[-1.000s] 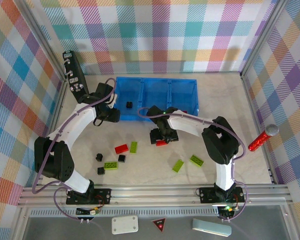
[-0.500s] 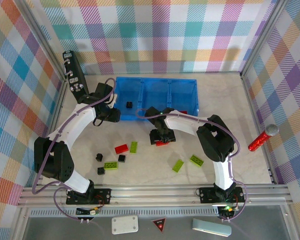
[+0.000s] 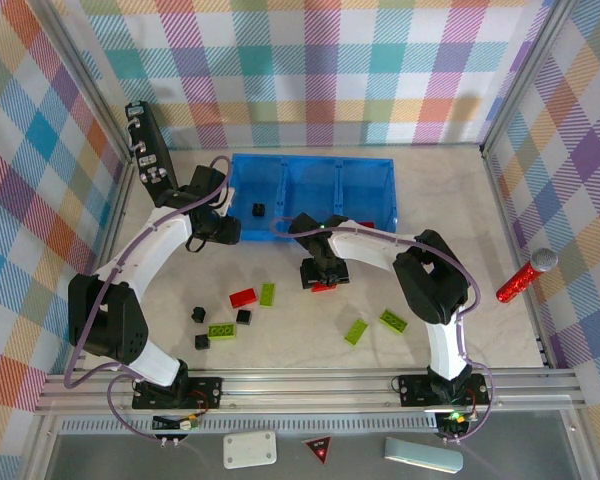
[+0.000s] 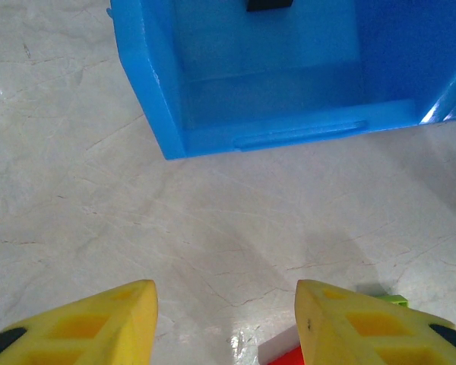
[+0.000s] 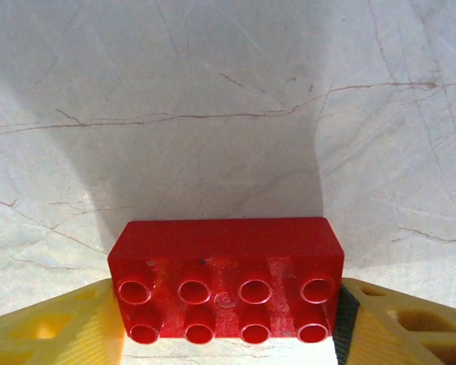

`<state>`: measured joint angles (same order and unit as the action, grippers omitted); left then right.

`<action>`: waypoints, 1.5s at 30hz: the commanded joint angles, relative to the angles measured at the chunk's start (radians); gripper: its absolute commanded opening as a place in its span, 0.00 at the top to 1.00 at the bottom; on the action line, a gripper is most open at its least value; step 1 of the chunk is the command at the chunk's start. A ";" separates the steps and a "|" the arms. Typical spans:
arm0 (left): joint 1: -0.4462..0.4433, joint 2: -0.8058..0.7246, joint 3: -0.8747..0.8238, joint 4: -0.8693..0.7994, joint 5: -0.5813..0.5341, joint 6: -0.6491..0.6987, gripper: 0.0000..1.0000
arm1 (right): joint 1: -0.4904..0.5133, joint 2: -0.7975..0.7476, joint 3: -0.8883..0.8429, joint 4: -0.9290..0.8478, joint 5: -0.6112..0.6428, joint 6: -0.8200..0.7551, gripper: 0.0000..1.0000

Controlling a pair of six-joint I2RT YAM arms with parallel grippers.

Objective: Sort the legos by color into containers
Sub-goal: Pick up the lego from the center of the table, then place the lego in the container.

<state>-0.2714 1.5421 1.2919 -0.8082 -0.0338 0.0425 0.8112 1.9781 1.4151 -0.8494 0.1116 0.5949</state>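
While it rests on the desk [image 5: 213, 99], the red brick [image 5: 224, 266] is clasped by the right pincer [image 5: 228, 312], whose jaws are set against its two short ends. From above, this brick [image 3: 323, 287] is seen under the right pincer [image 3: 320, 275], near the blue tray [image 3: 310, 157] but outside it, in front of the middle compartment. The left pincer [image 4: 224, 319] is held over bare desk just beside the tray's near left corner [image 4: 148, 76], its jaws partly apart with nothing between them. One black cube [image 3: 258, 209] is found in the tray's left compartment. A second red brick [image 3: 243, 296] and a lime-green brick [image 3: 267, 293] are left side by side on the desk, closer to the arm bases.
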 commanded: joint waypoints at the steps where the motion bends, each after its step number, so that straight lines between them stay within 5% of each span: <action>1: 0.014 -0.015 -0.013 0.009 0.018 0.010 0.49 | 0.008 0.001 0.025 -0.019 -0.001 0.011 0.33; 24: 0.014 -0.035 -0.032 0.022 -0.022 0.020 0.49 | -0.083 -0.137 0.050 -0.140 0.041 -0.090 0.32; 45: 0.018 -0.041 -0.036 0.024 -0.017 0.020 0.49 | -0.378 -0.083 0.276 -0.217 0.015 -0.259 0.31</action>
<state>-0.2695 1.5311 1.2655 -0.7822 -0.0456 0.0463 0.4606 1.8568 1.6321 -1.0328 0.1406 0.3782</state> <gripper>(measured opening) 0.506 0.689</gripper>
